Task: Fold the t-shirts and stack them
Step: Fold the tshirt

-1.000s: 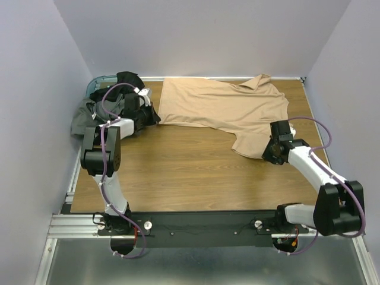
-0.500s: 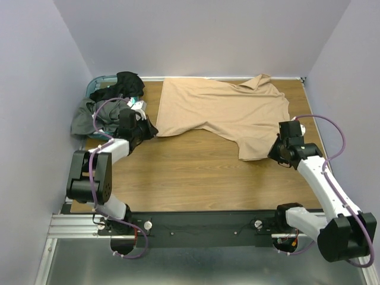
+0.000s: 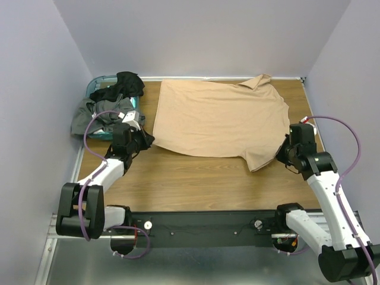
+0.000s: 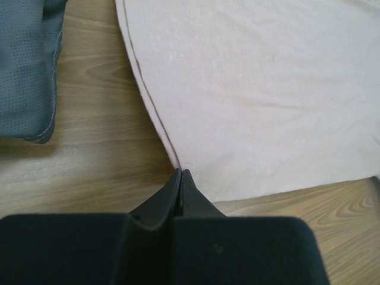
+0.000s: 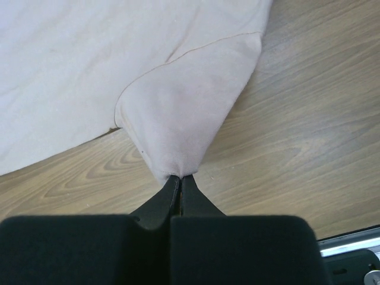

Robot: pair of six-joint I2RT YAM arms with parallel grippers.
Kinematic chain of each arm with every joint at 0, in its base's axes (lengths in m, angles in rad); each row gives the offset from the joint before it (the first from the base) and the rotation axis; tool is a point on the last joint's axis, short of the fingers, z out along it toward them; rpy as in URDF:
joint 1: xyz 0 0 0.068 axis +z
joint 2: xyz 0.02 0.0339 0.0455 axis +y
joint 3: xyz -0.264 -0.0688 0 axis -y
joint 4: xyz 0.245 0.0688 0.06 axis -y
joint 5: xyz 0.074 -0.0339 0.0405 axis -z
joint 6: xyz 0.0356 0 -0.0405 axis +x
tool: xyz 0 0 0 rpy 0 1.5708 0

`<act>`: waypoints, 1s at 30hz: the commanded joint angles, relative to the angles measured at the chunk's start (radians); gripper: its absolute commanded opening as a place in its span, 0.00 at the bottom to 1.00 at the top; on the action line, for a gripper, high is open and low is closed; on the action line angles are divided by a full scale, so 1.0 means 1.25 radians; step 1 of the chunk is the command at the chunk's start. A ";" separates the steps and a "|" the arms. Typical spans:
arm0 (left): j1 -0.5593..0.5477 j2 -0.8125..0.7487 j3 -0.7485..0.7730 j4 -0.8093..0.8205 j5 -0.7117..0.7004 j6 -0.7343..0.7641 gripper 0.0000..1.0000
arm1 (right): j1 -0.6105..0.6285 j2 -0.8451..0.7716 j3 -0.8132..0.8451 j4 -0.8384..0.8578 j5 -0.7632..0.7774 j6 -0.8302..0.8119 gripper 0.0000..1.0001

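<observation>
The tan-beige t-shirt (image 3: 219,119) lies spread on the wooden table (image 3: 190,178), collar at the right. My left gripper (image 3: 148,138) is shut on its near left hem corner (image 4: 184,163). My right gripper (image 3: 280,153) is shut on the near right corner (image 5: 178,160), which is drawn into a point. A dark grey t-shirt (image 3: 89,116) and a black t-shirt (image 3: 122,86) lie heaped at the back left. The grey one's edge (image 4: 27,71) shows in the left wrist view.
A teal plastic basket (image 3: 98,83) sits under the dark heap in the back left corner. Purple walls close in three sides. A metal rail (image 3: 196,222) with both arm bases runs along the near edge.
Both grippers have pulled apart, the left one also toward the near edge, drawing the tan shirt's lower edge out flat. The left gripper has risen.
</observation>
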 commanded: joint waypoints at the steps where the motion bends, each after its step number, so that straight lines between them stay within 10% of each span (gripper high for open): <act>1: -0.013 -0.015 -0.005 0.017 -0.027 -0.012 0.00 | 0.002 -0.019 0.026 -0.040 0.016 -0.012 0.00; 30: 0.017 0.331 0.320 -0.008 0.046 0.016 0.00 | -0.009 0.519 0.356 0.230 0.147 -0.067 0.00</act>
